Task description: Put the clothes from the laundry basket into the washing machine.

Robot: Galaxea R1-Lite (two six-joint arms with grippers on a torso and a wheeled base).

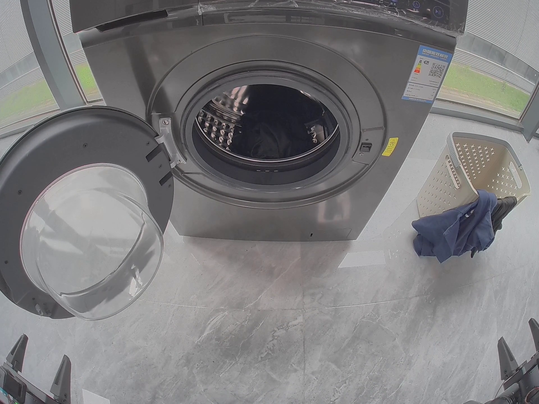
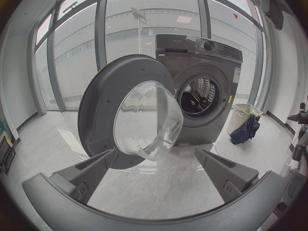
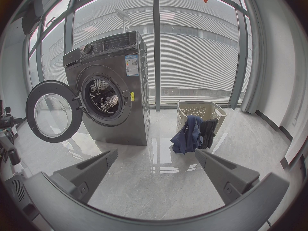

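The grey washing machine (image 1: 269,124) stands in front of me with its round door (image 1: 84,209) swung open to the left. A dark garment (image 1: 264,133) lies inside the drum. The cream laundry basket (image 1: 477,169) sits on the floor to the machine's right. A blue garment (image 1: 455,231) and a dark one (image 1: 502,209) hang over its front rim onto the floor. My left gripper (image 1: 39,363) is low at the near left, open and holding nothing. My right gripper (image 1: 519,346) is low at the near right, open and holding nothing, well short of the basket.
Grey marble floor (image 1: 281,321) spreads between me and the machine. The open door (image 2: 128,113) juts out over the floor on the left. Tall windows (image 3: 199,48) run behind the machine and the basket (image 3: 200,111).
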